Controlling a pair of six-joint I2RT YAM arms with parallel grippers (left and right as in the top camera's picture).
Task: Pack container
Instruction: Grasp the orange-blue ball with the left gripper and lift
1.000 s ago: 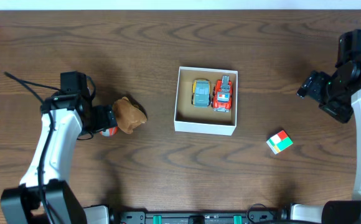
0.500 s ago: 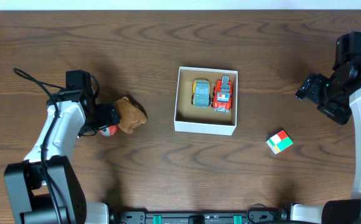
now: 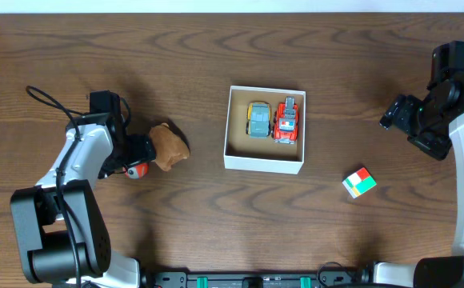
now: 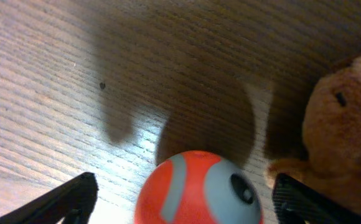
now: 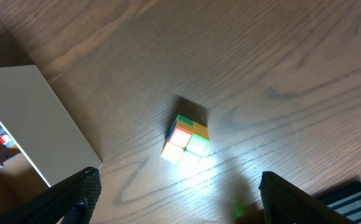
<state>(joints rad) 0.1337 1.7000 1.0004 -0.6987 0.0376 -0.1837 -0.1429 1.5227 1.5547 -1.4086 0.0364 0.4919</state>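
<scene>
The container (image 3: 265, 162) is a square white-walled box with a tan inside at the table's middle; its white wall shows at the left of the right wrist view (image 5: 31, 118). It holds a blue-and-yellow toy car (image 3: 258, 119) and a red toy truck (image 3: 287, 120). My left gripper (image 3: 140, 154) is open, its fingers on either side of a red-and-grey ball (image 3: 139, 169) (image 4: 199, 190). A brown plush toy (image 3: 168, 146) (image 4: 336, 137) lies just right of the ball, not touching it. My right gripper (image 3: 394, 112) is open and empty, high at the far right.
A small multicoloured puzzle cube (image 3: 359, 182) (image 5: 185, 138) lies on the wood right of the container. The left arm's black cable (image 3: 52, 104) loops over the table at the left.
The left arm has shifted slightly right and down, bringing the open fingers around the ball beside the plush toy. The right arm has barely moved.
</scene>
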